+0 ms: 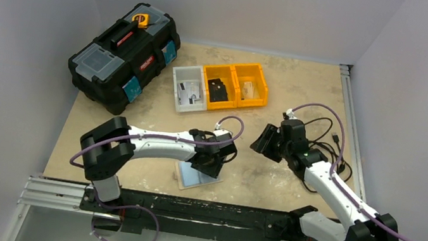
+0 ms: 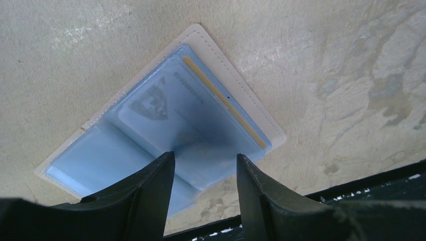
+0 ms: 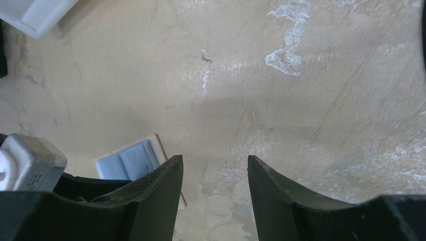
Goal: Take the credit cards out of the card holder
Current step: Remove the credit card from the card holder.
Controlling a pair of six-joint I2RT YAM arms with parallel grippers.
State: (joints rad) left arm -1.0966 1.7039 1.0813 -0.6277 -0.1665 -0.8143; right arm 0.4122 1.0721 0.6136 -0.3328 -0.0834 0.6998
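Observation:
The card holder (image 1: 195, 176) lies open and flat on the table near the front edge. In the left wrist view it (image 2: 166, 120) shows a pale cream stitched border and bluish clear sleeves. A card (image 2: 171, 108) with a faint crest sits inside a sleeve, and a yellow strip runs along its far edge. My left gripper (image 2: 205, 159) is open, right above the holder's near edge, and holds nothing. My right gripper (image 3: 215, 161) is open and empty, above bare table to the right of the holder (image 3: 129, 159).
A black toolbox (image 1: 124, 54) stands at the back left. A grey bin (image 1: 189, 89) and two yellow bins (image 1: 235, 84) hold small items behind the arms. Loose black cables (image 1: 331, 144) lie at the right. A black rail (image 1: 198, 211) runs along the front edge.

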